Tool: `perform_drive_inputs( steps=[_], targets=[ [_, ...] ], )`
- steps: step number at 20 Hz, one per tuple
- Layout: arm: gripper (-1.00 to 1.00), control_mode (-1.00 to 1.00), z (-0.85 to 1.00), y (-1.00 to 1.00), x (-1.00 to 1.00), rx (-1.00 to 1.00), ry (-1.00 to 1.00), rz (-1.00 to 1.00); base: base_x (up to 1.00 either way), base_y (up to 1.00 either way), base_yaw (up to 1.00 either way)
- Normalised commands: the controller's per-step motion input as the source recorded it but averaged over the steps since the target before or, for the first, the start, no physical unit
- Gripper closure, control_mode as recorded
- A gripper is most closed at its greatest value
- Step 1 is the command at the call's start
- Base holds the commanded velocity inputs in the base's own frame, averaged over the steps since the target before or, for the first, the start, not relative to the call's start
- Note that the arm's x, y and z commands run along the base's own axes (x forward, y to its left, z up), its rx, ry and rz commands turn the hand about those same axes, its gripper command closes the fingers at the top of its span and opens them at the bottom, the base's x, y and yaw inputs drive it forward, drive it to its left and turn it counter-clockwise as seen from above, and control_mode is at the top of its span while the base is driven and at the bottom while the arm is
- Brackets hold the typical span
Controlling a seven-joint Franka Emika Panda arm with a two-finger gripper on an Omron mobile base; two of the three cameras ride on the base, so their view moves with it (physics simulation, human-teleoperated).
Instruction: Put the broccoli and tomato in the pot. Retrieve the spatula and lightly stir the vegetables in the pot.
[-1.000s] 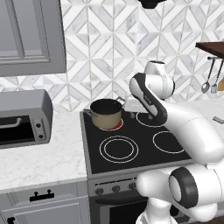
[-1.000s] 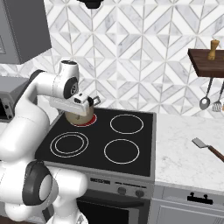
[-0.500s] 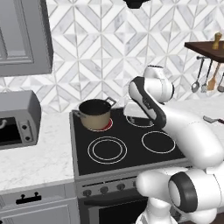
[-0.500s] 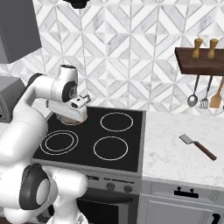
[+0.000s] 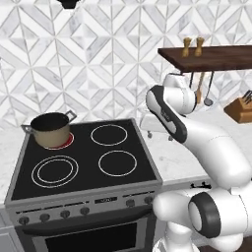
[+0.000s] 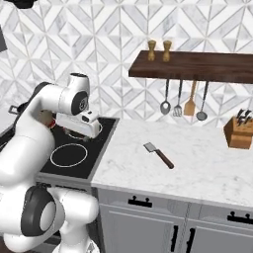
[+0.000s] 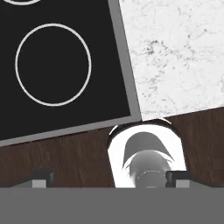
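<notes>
You are looking at the pincer (image 6: 94, 132) hanging with its jaws spread wide and gripping nothing, hovering over the right edge of the stovetop (image 6: 74, 158) where the black glass is meeting the marble tabletop (image 6: 197, 163); in the hand view its two dark fingertips (image 7: 177, 177) are standing far apart at the bottom, with a burner ring (image 7: 53, 64) and the pale tabletop (image 7: 175, 57) lying below them. Further right on the tabletop, well apart from the pincer, the spatula (image 6: 159, 155) is lying flat, its grey blade pointing toward the stove and its dark handle angling toward the front edge. On the far left rear burner of the stovetop (image 5: 83, 162) the pot (image 5: 50, 129) is sitting upright on a burner that is glowing red, and you cannot tell from here what is lying inside its dark interior. At the back, against the tiled wall, a dark wooden shelf (image 6: 197, 66) is carrying two small shakers (image 6: 159, 50), and beneath it two ladles (image 6: 165, 106), a slotted tool and a wooden spatula (image 6: 190, 105) are hanging. At the far right a knife block (image 6: 239, 133) is standing on the tabletop.
</notes>
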Motion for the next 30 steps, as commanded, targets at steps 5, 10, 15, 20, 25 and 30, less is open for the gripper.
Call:
perform_drive_inputs(
  steps=[5,10,15,20,25,30],
  targets=[
    [-1.0,1.0,0.0,0.0,0.0,0.0,0.0,0.0,0.12,-0.96,0.11],
    [-1.0,-1.0,-0.07,-0.53,0.0,0.02,-0.14,0.12,0.0,-0.12,0.02],
    [-1.0,-1.0,-0.37,-1.0,0.0,0.13,-0.33,0.26,0.0,0.0,0.0],
    [-1.0,-1.0,-0.38,-1.0,0.12,0.1,-0.28,0.32,0.0,0.0,0.0],
    [-1.0,-1.0,-0.19,-0.68,-0.03,0.03,-0.39,0.29,0.0,0.0,0.0],
    [-1.0,-1.0,-0.24,-0.11,-0.1,0.01,-0.29,0.32,0.0,0.0,0.0]
  ],
)
